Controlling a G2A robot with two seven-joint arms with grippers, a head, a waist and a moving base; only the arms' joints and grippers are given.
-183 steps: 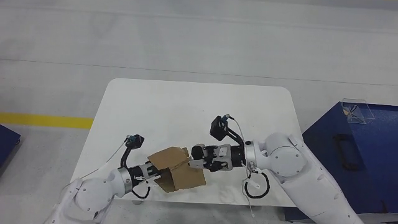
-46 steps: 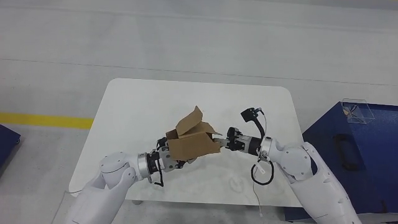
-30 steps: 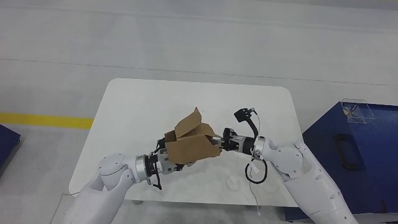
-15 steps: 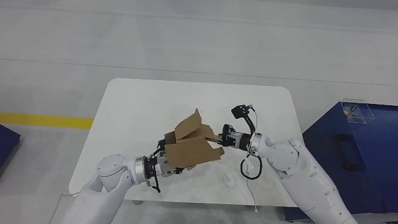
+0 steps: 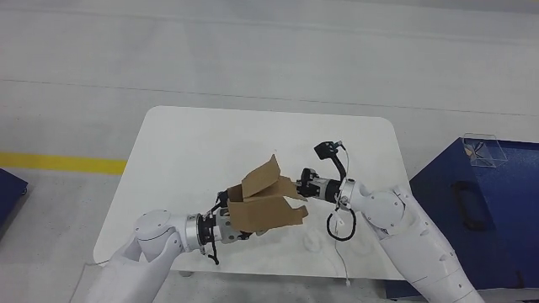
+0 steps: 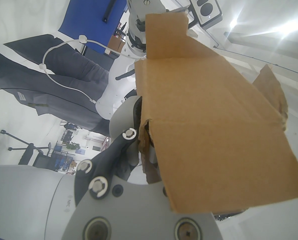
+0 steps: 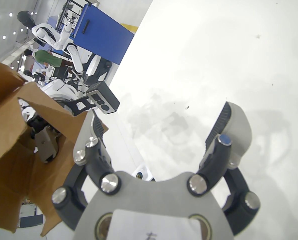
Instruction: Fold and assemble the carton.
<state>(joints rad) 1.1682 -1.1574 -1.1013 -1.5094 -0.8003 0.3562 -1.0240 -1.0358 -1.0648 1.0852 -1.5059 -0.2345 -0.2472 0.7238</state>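
A brown carton (image 5: 263, 204) with its flaps open hangs tilted above the front of the white table (image 5: 210, 139). My left gripper (image 5: 226, 223) is shut on one carton wall near its lower corner; in the left wrist view one of its fingers (image 6: 129, 137) lies outside the carton (image 6: 209, 126) and the other is hidden behind the wall. My right gripper (image 5: 297, 187) stands open beside the carton's far end. In the right wrist view, the right gripper (image 7: 161, 123) has bare table between its fingers, and one finger (image 7: 96, 126) is at the edge of a carton (image 7: 11, 151) flap.
A blue cabinet (image 5: 484, 210) stands off the table's right side with a clear plastic box (image 5: 482, 148) on top. The table's far half (image 7: 201, 51) is bare. A white cable (image 5: 337, 231) hangs from the right arm.
The carton has risen and tipped a little toward the table's front, carried by my left gripper. My right gripper has opened beside the carton's flap and now holds still.
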